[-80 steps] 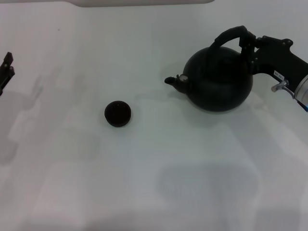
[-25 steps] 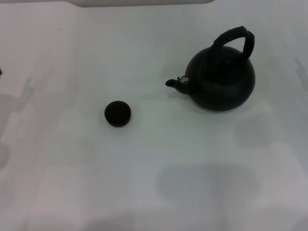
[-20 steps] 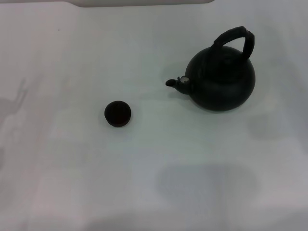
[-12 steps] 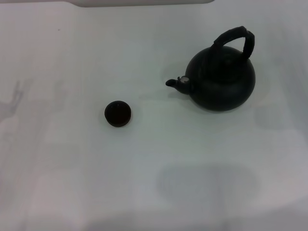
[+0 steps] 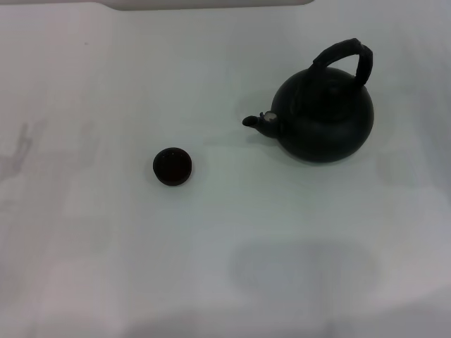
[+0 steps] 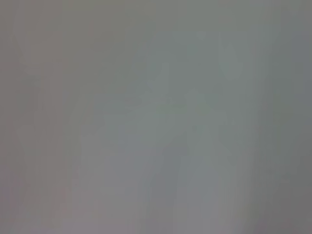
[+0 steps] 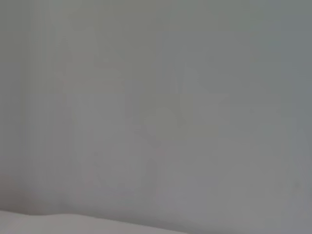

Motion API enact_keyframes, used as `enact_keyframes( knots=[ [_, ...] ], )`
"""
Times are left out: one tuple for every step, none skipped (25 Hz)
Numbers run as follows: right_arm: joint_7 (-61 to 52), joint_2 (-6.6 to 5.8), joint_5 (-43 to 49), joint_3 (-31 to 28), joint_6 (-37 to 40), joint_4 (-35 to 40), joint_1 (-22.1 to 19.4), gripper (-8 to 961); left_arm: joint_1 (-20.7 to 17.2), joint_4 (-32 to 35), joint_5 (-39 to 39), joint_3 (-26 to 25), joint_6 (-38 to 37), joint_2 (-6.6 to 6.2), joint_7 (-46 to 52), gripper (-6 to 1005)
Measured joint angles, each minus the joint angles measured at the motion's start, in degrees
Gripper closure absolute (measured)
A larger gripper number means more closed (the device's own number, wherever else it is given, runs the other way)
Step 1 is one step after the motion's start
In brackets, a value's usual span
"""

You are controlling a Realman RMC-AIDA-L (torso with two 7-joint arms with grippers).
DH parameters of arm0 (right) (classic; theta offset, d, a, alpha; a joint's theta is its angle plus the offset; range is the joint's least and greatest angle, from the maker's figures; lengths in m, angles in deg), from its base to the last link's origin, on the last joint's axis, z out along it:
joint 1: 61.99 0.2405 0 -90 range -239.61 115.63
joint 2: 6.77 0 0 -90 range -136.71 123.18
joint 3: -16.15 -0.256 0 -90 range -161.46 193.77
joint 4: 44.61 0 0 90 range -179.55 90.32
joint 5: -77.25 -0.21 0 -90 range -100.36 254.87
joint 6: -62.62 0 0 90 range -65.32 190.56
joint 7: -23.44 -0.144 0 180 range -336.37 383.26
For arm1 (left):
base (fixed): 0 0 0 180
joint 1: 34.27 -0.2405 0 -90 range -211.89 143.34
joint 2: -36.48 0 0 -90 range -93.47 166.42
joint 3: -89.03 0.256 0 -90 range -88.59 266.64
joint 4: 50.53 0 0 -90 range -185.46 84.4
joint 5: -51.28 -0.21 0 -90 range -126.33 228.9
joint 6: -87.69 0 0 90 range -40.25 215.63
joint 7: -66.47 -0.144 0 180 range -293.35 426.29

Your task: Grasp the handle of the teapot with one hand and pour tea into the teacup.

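Note:
The black teapot [image 5: 325, 120] stands upright on the white table at the right in the head view. Its spout [image 5: 256, 121], with a small silvery patch near its base, points left toward the teacup. Its thick black arched handle [image 5: 347, 55] rises over the top, and nothing holds it. The small dark teacup [image 5: 172, 166] sits to the left of the teapot, with reddish-brown tea inside. Neither gripper shows in any view. Both wrist views show only a plain grey surface.
The white table [image 5: 225, 239] fills the head view. A pale edge [image 5: 211, 3] runs along the far side. Faint shadows lie at the left edge and near the front.
The right gripper, which stood at the teapot's handle 3.2 s ago, has left the view. The left gripper at the left edge has gone too. Teapot and teacup have not moved.

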Motion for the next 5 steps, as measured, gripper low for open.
enact_keyframes(
  knots=[
    [0.0, 0.00, 0.0, -0.1, 0.0, 0.0, 0.0, 532, 0.1, 0.0, 0.0, 0.0, 0.0, 0.00, 0.2, 202],
    [0.0, 0.00, 0.0, -0.2, 0.0, 0.0, 0.0, 532, 0.2, 0.0, 0.0, 0.0, 0.0, 0.00, 0.5, 202],
    [0.0, 0.00, 0.0, -0.2, 0.0, 0.0, 0.0, 532, 0.3, 0.0, 0.1, 0.0, 0.1, 0.00, 1.0, 202],
    [0.0, 0.00, 0.0, -0.2, 0.0, 0.0, 0.0, 532, 0.4, 0.0, 0.1, -0.1, 0.2, 0.00, 1.5, 202],
    [0.0, 0.00, 0.0, -0.2, 0.0, -0.1, 0.0, 532, 0.4, 0.0, 0.3, -0.2, 0.3, 0.00, 1.9, 202]
  ],
)
